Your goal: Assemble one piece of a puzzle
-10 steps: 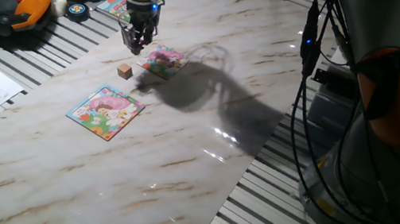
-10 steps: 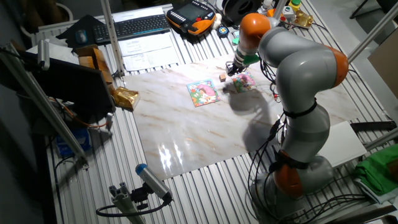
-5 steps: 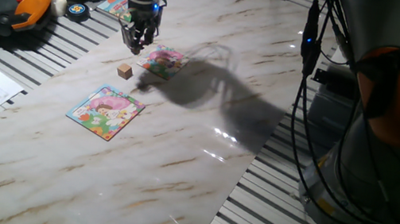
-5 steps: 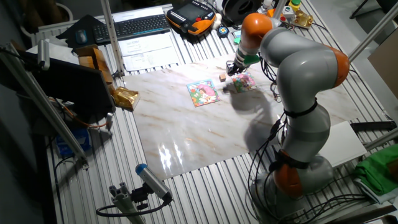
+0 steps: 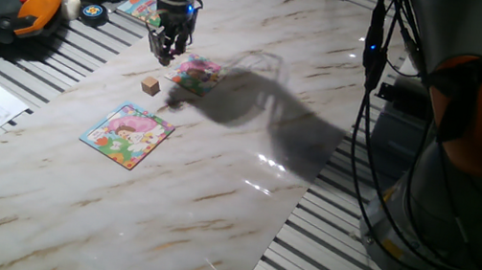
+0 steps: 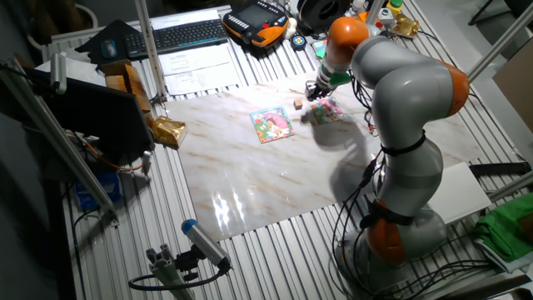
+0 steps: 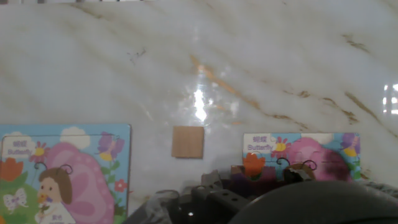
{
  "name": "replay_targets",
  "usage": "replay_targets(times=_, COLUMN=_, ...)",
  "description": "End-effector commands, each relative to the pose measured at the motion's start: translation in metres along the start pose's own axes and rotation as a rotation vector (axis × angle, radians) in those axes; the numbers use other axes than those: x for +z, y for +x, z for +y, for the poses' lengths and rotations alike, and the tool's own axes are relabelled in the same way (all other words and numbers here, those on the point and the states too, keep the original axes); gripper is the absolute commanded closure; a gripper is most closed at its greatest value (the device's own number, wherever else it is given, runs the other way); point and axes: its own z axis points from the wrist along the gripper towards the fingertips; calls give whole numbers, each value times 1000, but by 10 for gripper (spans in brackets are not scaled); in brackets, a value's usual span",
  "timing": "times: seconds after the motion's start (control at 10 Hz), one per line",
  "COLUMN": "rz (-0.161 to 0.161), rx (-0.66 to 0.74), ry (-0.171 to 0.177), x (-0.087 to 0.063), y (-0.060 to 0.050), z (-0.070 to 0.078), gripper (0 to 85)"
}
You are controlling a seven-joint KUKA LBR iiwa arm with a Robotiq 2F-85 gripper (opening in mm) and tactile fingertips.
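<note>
Jaws first: we cannot tell how far apart they stand. The gripper [image 5: 166,49] hangs fingers-down just over the near-left edge of the puzzle [image 5: 196,73], and in both fixed views the tips merge into one dark cluster. In the hand view the fingers are a blur along the bottom edge, with a purplish patch between them that may be the piece [image 7: 258,174]. We judge that they carry it, but do not count this as seen.

Surroundings, largest first. The marble table [image 5: 247,155] lies all round below the jaws. The blue-edged puzzle [image 5: 129,134] sits well apart from the jaws, toward the front of the table. The target puzzle lies directly below and slightly right of the tips. The tan cube [image 5: 150,86] sits just beside the jaws, between the two boards and touching neither.

Risks, as we judge them:
- Misaligned descent: the piece would ride on the board's surface instead of seating, or push the loose board along the smooth marble.
- Rotation error: the outline is irregular, so a small twist would block it.
- Early release: a piece so tiny could skid off onto the marble.
- The cube is near enough for a finger to clip it.

Puzzle appearance: flat, square, mostly pink cartoon picture with white and green patches and an orange flower at its corner.
</note>
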Motion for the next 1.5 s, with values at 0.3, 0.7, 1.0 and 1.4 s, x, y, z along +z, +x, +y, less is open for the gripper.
replay_targets(times=0.3, rz=8, rx=-12, ry=-14, x=17, y=17, z=-53, gripper=710)
replay_targets(times=0.7, rz=13, rx=-12, ry=17, x=25, y=30, z=-71, gripper=713)
replay_targets(times=1.0, rz=3, rx=-6, ry=-1, x=33, y=33, z=-66, gripper=713)
replay_targets(times=1.4, rz=1, rx=-11, ry=-13, x=35, y=33, z=-65, gripper=713)
